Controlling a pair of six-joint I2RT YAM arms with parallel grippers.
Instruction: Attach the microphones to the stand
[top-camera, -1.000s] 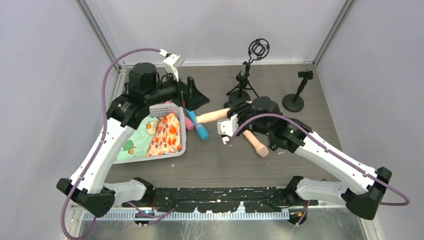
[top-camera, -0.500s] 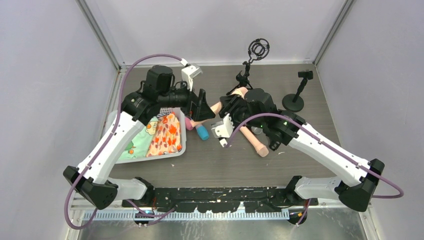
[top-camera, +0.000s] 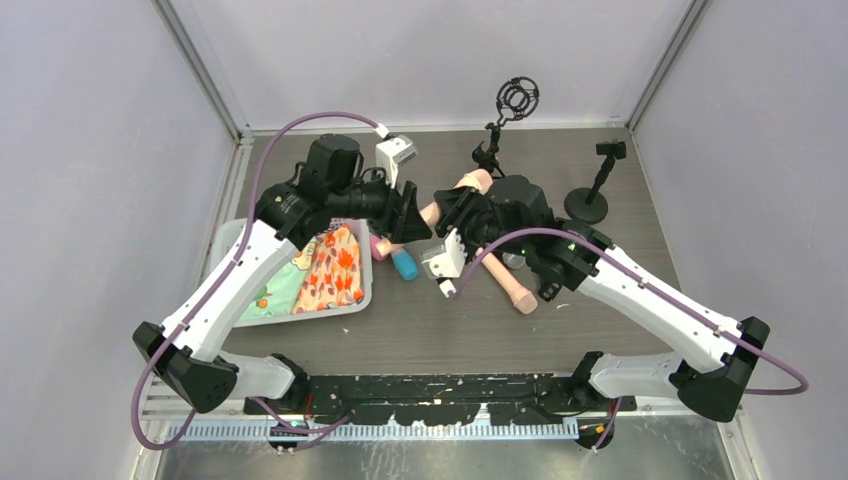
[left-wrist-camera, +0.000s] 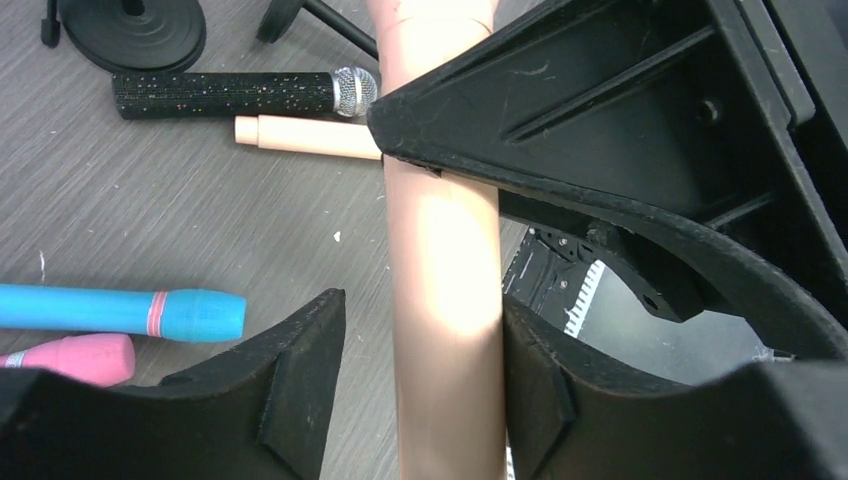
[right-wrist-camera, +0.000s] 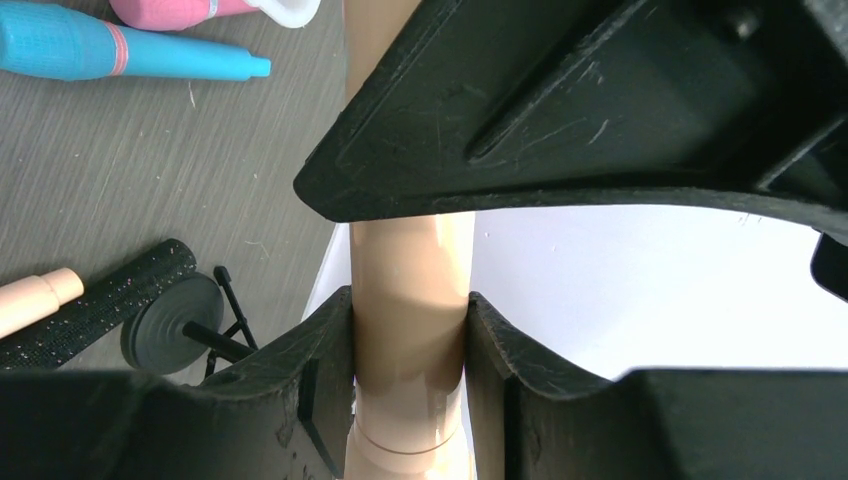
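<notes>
Right pincer (right-wrist-camera: 410, 335) clamping peach microphone (right-wrist-camera: 410, 260), blue microphone (right-wrist-camera: 100, 50) upper left

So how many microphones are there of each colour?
Peach: 2, the lifted peach microphone and the lying peach microphone
Black: 1, the black microphone
Blue: 1, the blue microphone
Pink: 1, the pink stick, maybe a microphone too
Total: 5, or 4 without the pink one

I see a white tray (top-camera: 300, 313) on the table (top-camera: 600, 330). In it lie a green cloth (top-camera: 275, 285) and an orange-flowered cloth (top-camera: 335, 265). A pink stick (left-wrist-camera: 65, 358) lies just right of the tray.
</notes>
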